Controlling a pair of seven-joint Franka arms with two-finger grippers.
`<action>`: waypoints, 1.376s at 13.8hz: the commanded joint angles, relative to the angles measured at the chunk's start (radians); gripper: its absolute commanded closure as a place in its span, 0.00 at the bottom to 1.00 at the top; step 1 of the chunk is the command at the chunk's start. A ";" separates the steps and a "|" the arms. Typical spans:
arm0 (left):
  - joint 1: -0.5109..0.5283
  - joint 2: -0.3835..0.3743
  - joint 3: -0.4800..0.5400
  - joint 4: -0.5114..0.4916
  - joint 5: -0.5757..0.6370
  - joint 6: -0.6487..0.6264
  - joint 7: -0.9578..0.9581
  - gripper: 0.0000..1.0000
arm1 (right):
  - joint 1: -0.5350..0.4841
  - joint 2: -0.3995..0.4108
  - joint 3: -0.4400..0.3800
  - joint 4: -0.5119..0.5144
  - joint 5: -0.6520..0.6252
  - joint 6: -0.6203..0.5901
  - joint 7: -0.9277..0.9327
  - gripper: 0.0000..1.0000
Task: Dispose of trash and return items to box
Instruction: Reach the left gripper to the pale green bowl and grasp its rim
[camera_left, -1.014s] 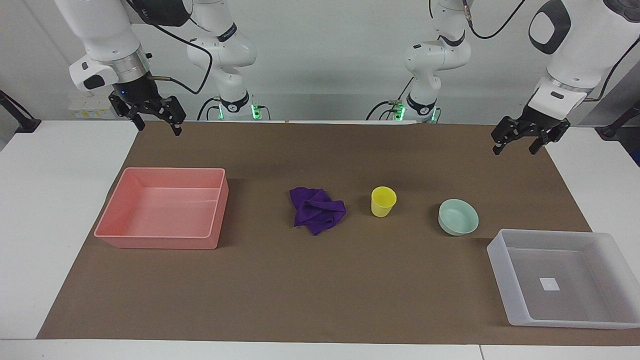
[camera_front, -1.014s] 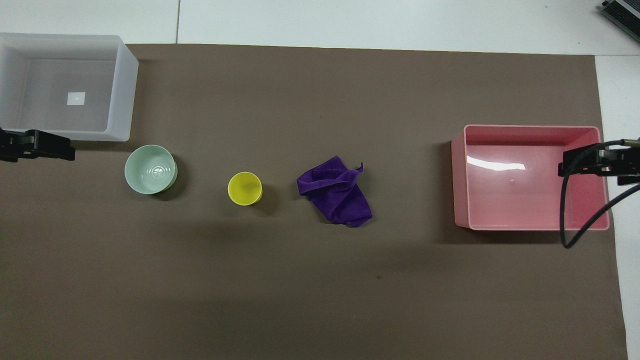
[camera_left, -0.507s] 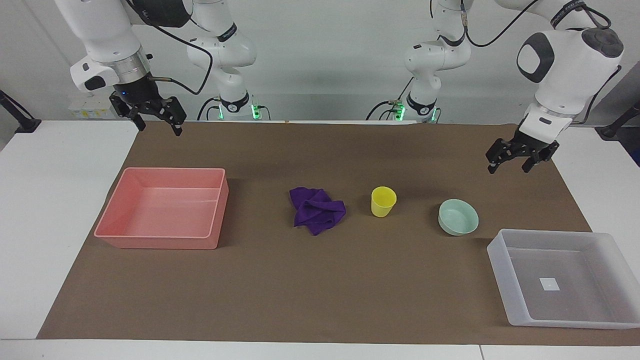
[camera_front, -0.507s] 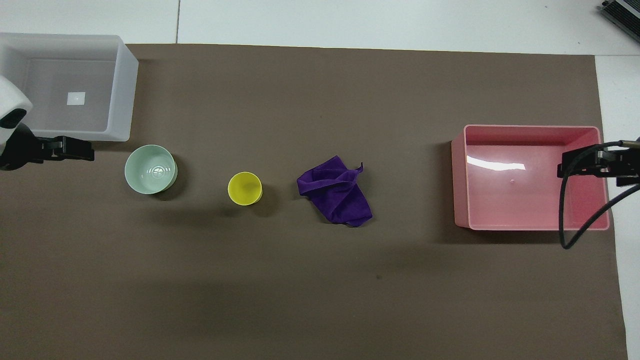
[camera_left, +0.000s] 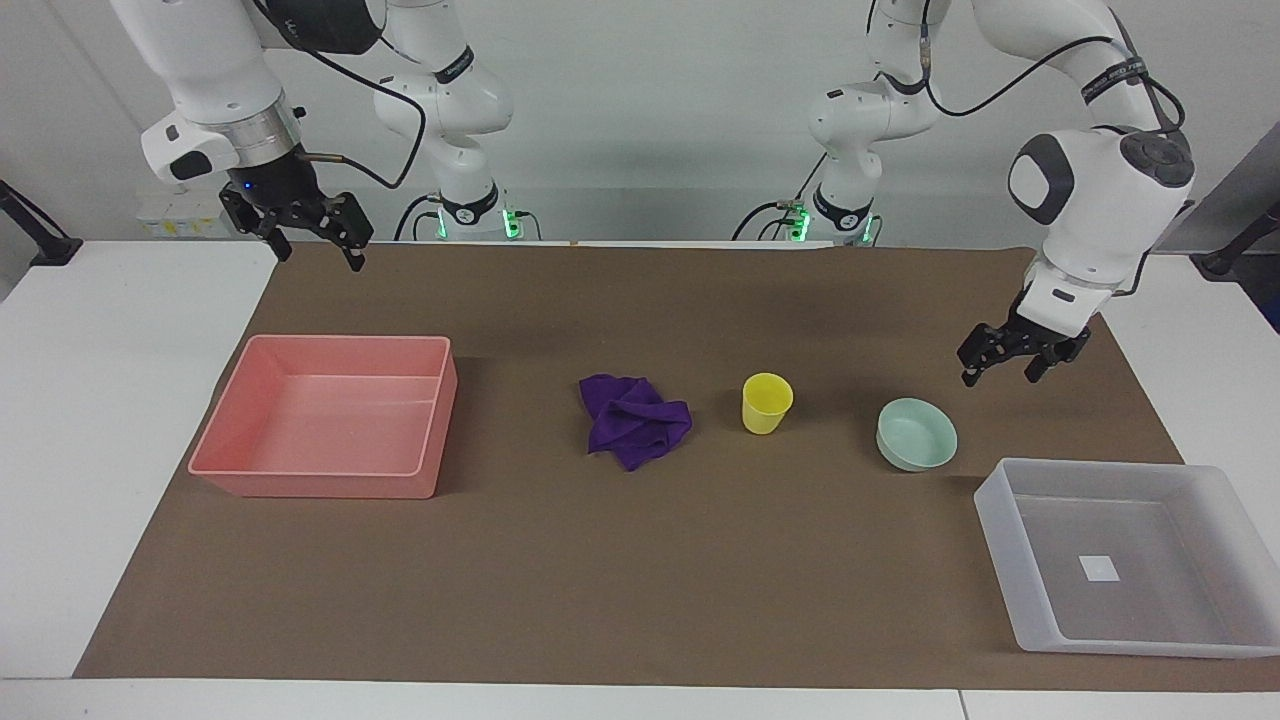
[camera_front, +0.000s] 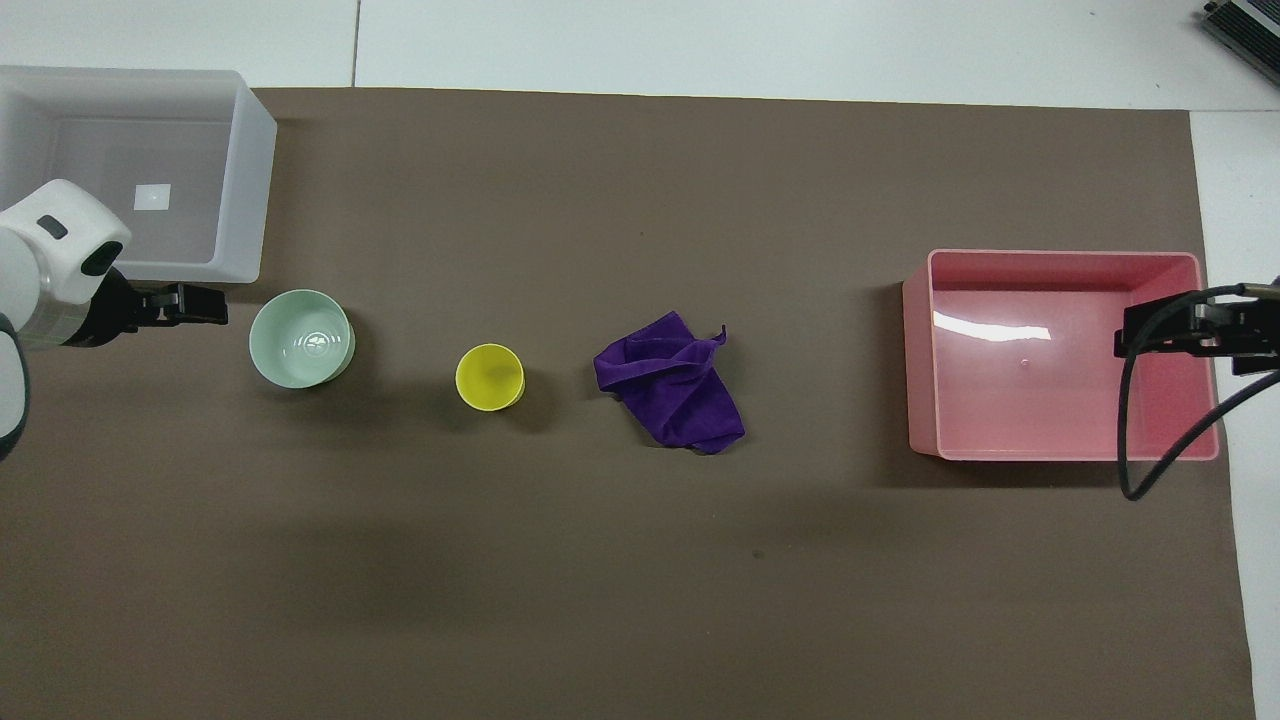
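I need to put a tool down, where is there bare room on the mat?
Bare mat lies between the cloth and the pink tray, and along most of the mat's edge farthest from the robots. Tightest spot: bowl beside the clear box, left gripper hovering close.

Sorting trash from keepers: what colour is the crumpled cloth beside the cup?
Deep purple. The cloth shows best in the overhead view, beside the yellow cup.

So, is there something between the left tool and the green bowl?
Nothing visible. The left tool, open and empty, hangs above bare mat beside the green bowl, toward the left arm's end; the yellow cup stands at the bowl's other flank.
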 joint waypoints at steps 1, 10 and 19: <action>0.010 0.018 -0.009 -0.050 0.017 0.090 -0.026 0.00 | -0.001 -0.025 -0.001 -0.033 0.019 0.023 0.011 0.00; -0.013 0.051 -0.011 -0.170 0.017 0.231 -0.072 0.00 | -0.006 -0.028 -0.001 -0.064 0.019 0.073 0.013 0.00; -0.032 0.109 -0.011 -0.210 0.017 0.308 -0.071 0.60 | -0.003 -0.037 -0.001 -0.082 0.019 0.075 0.014 0.00</action>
